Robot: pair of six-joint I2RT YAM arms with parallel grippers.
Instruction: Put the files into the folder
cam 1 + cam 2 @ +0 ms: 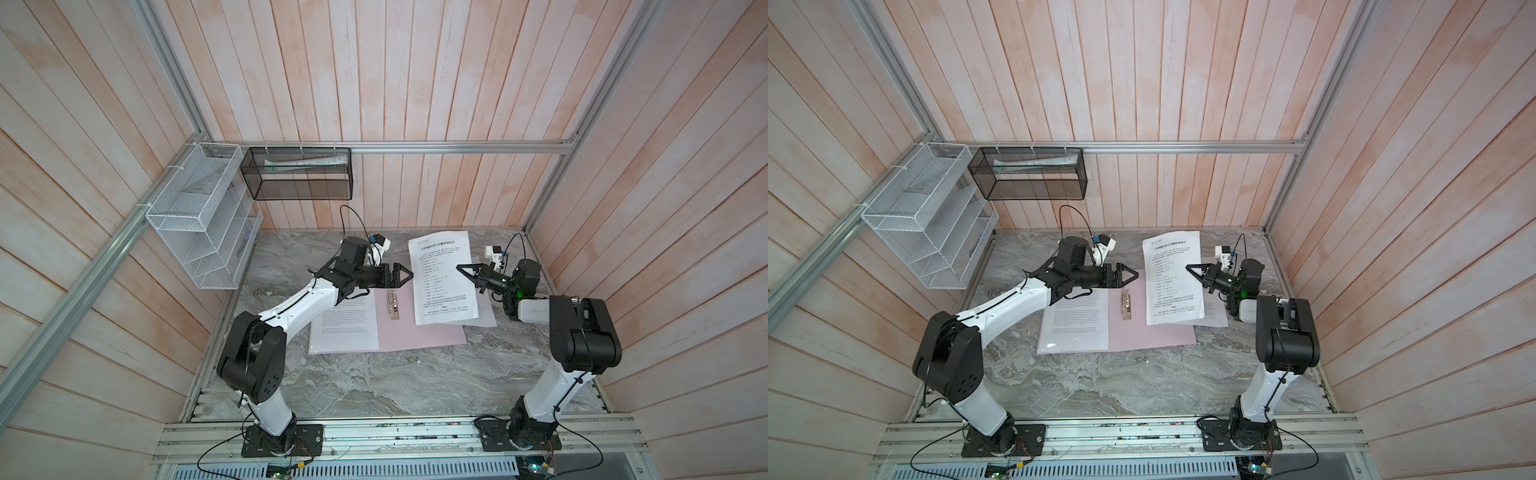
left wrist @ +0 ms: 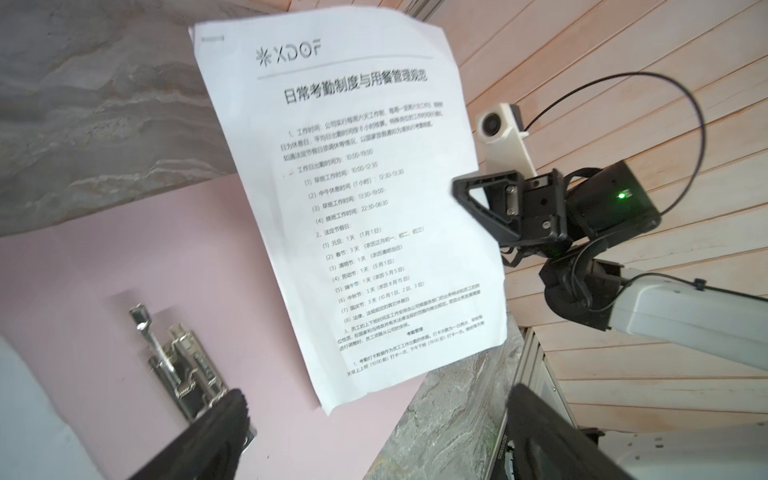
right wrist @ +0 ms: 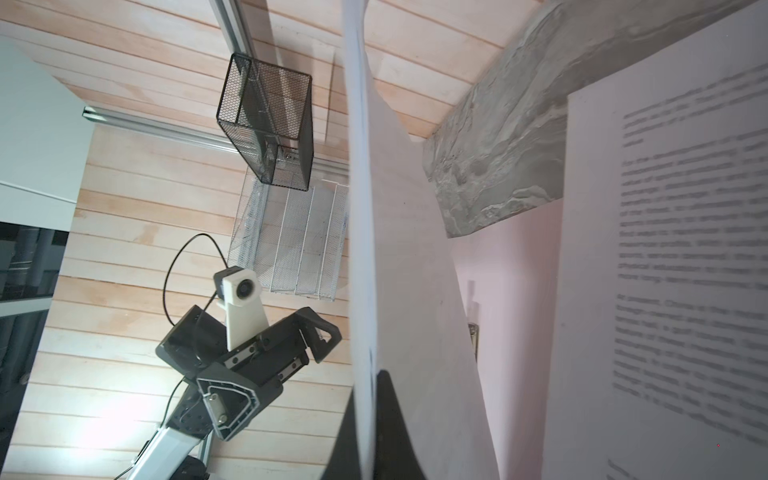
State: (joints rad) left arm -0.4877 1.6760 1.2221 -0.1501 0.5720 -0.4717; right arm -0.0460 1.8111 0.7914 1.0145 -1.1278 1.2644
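Observation:
The pink folder [image 1: 419, 338] [image 1: 1154, 336] lies open on the marble table, its metal clip [image 1: 392, 305] [image 2: 183, 365] at the spine. One printed file [image 1: 345, 328] rests on its left half. My right gripper [image 1: 459, 268] [image 1: 1188, 267] [image 3: 370, 395] is shut on the right edge of a headed file [image 1: 442, 278] [image 2: 357, 199], held lifted and tilted over the folder's right half. Another file [image 1: 486, 315] [image 3: 673, 257] lies beneath it at the folder's right edge. My left gripper [image 1: 407, 274] [image 1: 1133, 274] [image 2: 376, 392] hovers open above the clip, holding nothing.
A white wire mesh rack [image 1: 203, 224] hangs on the left wall. A black mesh basket [image 1: 299, 174] with rolled papers hangs on the back rail. Wooden walls close in the table [image 1: 374, 386] on three sides.

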